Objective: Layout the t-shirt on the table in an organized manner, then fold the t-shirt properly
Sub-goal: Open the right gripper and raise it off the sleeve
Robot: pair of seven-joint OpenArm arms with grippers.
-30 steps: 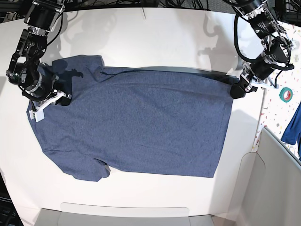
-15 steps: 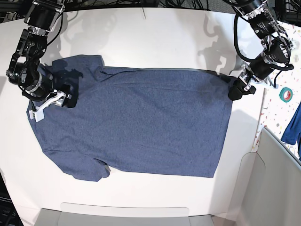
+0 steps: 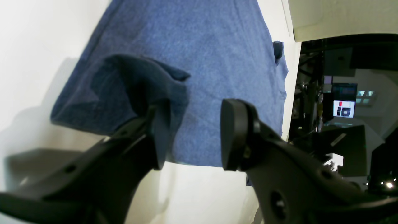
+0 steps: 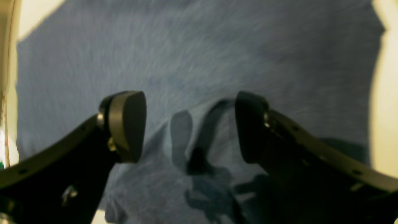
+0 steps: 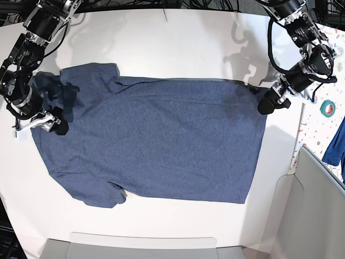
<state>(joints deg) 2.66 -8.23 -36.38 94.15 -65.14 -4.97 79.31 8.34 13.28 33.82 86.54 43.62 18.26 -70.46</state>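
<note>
looking down from the base view, we see the t-shirt (image 5: 156, 140) lying spread across the middle of the white desk (image 5: 178, 43), collar end toward our right arm at the view's left and hem toward our left arm at the view's right. it lies broad and mostly smooth, which fits the layout half of the task being close to done; we judge the folding has not begun, since no part is doubled over except small spots at the edges.

our right hand (image 5: 38, 123) sits at the collar-side edge with its jaws wide apart and nothing between them; in its wrist view the two pads hang over bare cloth. our left hand (image 5: 269, 103) sits at the hem's far corner, also open and holding nothing, though in its wrist view a small peak of fabric (image 3: 140, 84) stands rumpled against one finger (image 3: 160, 133). we read both hands as placed at opposite ends because that is where the cloth gets pulled taut.

the near sleeve (image 5: 102, 195) is tucked slightly under itself, so it may need flattening before any fold.
</note>
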